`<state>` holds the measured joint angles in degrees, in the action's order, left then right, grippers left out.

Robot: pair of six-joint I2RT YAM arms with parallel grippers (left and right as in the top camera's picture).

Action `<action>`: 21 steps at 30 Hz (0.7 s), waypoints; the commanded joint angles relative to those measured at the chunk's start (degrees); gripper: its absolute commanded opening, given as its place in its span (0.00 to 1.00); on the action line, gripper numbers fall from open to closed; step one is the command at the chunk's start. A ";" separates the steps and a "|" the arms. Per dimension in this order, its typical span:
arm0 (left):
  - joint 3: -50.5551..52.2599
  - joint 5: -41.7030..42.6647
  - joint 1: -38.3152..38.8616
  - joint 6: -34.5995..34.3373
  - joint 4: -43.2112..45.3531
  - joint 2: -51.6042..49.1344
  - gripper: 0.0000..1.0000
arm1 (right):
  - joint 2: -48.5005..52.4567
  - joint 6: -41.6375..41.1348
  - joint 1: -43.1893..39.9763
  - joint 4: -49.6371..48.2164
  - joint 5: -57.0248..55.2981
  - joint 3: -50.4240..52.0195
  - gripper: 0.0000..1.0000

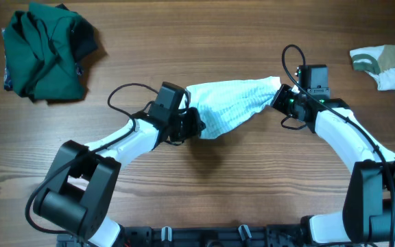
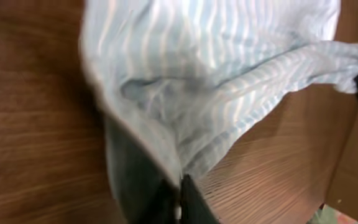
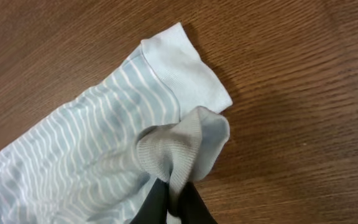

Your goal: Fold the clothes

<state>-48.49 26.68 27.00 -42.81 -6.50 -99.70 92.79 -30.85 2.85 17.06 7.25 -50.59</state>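
Both ends of your striped garment [image 1: 232, 106] are pinched over the middle of the desk [image 1: 204, 41]: left gripper [image 1: 194, 127] clamps the end toward the left edge, right gripper [image 1: 280, 97] the bunched cuff opposite.

in the left wrist view we see the striped garment [image 2: 216, 81] blurred, cut by the top edge, pinched in the fingertips of the left gripper [image 2: 180, 198].
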 commanded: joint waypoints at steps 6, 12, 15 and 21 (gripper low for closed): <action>-0.39 -1.88 0.02 0.15 6.19 -0.50 0.04 | 0.87 -1.31 0.20 -1.22 0.48 0.13 0.04; -0.39 -2.27 -3.26 0.57 10.38 -0.50 0.04 | 0.87 -2.36 0.20 -4.52 0.46 0.13 0.04; -0.39 -2.23 -5.57 0.57 11.32 -0.50 0.04 | 0.87 -2.80 0.20 -5.51 0.46 0.13 0.04; -0.39 -0.94 -8.96 3.39 14.21 -0.50 0.04 | 0.87 -2.80 0.20 -6.73 0.44 0.13 0.04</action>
<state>-48.49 25.19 19.25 -42.06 6.11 -99.72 92.82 -33.01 2.85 11.07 7.44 -50.59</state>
